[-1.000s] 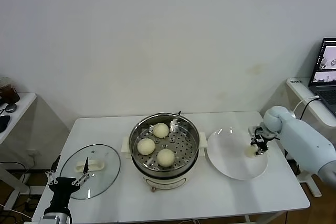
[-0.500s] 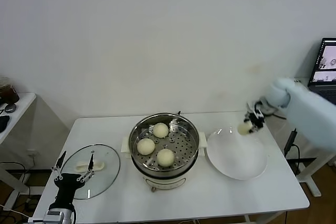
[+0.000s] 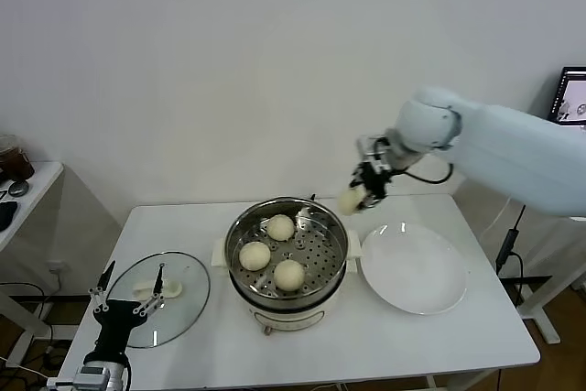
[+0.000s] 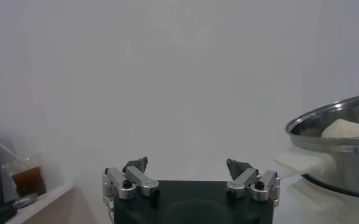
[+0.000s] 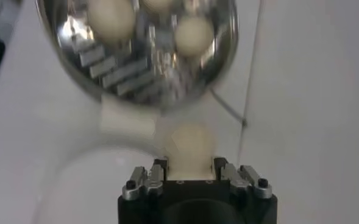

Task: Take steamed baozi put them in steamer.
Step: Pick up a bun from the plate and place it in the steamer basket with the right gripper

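The steamer (image 3: pixel 331 226) stands mid-table on its white base, with three baozi on its perforated tray: one at the back (image 3: pixel 280 226), one on the left (image 3: pixel 255 255), one in front (image 3: pixel 289 274). My right gripper (image 3: pixel 359 191) is shut on a fourth baozi (image 3: pixel 351 200) and holds it in the air just right of the steamer's rim. In the right wrist view the held baozi (image 5: pixel 189 143) sits between the fingers, with the steamer (image 5: pixel 75 61) beyond. My left gripper (image 3: pixel 126 304) is open and empty at the table's front left, by the glass lid; the left wrist view shows it (image 4: pixel 187 172) too.
A flat white plate (image 3: pixel 412 269) lies bare right of the steamer. The glass lid (image 3: pixel 160 295) with its cream handle lies left of it. A side table with a cup (image 3: pixel 13 160) stands far left; a laptop (image 3: pixel 571 98) far right.
My right gripper has lifted the baozi off the white plate and carried it up and left, to beside the steamer's right rim. The left gripper has barely moved.
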Controlling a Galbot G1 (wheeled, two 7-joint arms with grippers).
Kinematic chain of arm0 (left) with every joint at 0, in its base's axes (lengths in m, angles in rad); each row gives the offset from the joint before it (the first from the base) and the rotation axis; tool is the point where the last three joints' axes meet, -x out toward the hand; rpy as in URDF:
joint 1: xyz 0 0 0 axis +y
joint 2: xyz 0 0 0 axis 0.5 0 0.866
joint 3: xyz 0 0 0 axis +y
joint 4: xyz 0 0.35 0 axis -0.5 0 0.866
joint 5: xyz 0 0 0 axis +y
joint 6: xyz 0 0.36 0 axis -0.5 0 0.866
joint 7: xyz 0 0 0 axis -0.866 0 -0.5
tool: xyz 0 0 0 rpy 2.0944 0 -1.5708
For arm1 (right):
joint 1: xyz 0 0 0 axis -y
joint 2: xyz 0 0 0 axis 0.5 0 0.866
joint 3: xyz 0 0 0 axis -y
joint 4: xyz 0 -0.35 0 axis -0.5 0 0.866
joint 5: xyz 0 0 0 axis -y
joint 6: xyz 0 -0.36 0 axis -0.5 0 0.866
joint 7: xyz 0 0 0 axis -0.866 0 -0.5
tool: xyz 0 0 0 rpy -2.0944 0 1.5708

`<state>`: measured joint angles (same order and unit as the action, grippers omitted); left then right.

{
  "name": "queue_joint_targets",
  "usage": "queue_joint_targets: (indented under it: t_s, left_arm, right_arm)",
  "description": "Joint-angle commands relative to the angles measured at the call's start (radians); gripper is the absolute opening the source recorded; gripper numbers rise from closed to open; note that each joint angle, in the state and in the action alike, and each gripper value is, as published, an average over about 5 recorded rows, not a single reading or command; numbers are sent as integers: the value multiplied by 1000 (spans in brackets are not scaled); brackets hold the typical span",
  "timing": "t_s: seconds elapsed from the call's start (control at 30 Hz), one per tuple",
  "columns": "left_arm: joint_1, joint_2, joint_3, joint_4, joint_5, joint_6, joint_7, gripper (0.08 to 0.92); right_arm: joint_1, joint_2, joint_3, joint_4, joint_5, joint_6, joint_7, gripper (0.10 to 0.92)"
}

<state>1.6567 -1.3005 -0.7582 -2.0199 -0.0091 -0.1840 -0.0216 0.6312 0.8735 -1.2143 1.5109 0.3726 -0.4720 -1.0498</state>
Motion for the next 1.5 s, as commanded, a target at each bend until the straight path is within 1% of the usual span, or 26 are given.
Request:
queue_joint_targets:
  t_s: [0.03,0.2,0.5,0.9,1.0,1.17,1.27,1.33,1.4,1.5]
  left_arm:
    - [2,-2,-11,-4,-2,0,0,823]
    - [4,-9,-21,-6,-5,-1,-1,823]
    - [2,-14,-27,-3,-6,-2,-2,823]
    - [-4,-13,-30,5,-8,-2,-2,823]
    - [-4,-13,-30,5,-8,-2,-2,823]
    - [-6,-12,-30,5,-8,-1,-2,823]
    - [-8,-10,-28,5,-8,0,-2,823]
    - [-8,-9,-28,4,-7,1,-2,823]
    - [-9,-8,-28,4,-8,1,-2,823]
    - [-10,-7,-28,4,-11,1,-2,823]
  right_arm:
    - [23,163,-114,98,202,-230,115,467]
    - [-56,200,-116,28,87,-215,109,467]
    - [-154,252,-88,-119,-118,-143,66,467]
    - [-205,276,-48,-171,-158,-103,59,477]
    - [-200,268,-37,-161,-152,-103,58,534]
    - [-170,219,-4,-106,-113,-118,57,680]
    - [-145,161,31,-48,-86,-127,57,763]
    - [-129,110,59,2,-65,-133,62,801]
    - [-128,56,91,59,-35,-145,89,816]
    - [-168,-35,149,146,18,-155,220,822]
